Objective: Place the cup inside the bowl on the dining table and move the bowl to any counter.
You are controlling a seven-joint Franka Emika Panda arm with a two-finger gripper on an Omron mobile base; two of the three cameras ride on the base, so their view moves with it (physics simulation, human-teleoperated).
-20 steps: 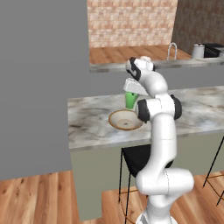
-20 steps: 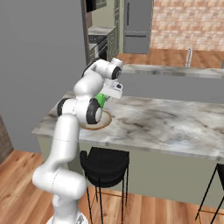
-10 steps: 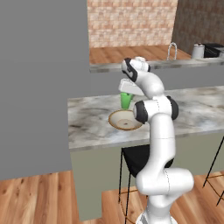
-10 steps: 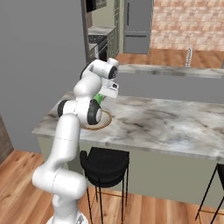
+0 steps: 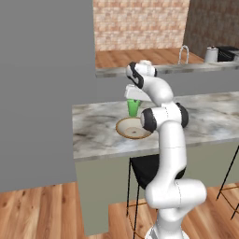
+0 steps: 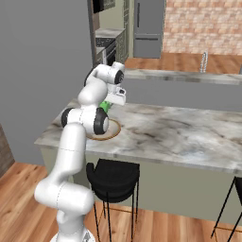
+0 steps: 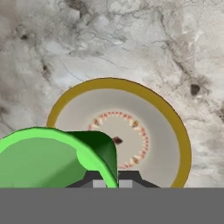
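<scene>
hand view: gripper (image 7: 109, 180) clamped on cup (image 7: 52, 157) rim (unlabelled) above bowl (image 7: 168, 131).

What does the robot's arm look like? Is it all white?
Mostly white: the arm is made of smooth, rounded tube sections with dark bands at the joints. Its gripper is a boxy white block with two small dark finger tips. No cables show.

Cup (image 7: 48, 157) bottom and bowl (image 7: 175, 127) near rim hidden.
</scene>
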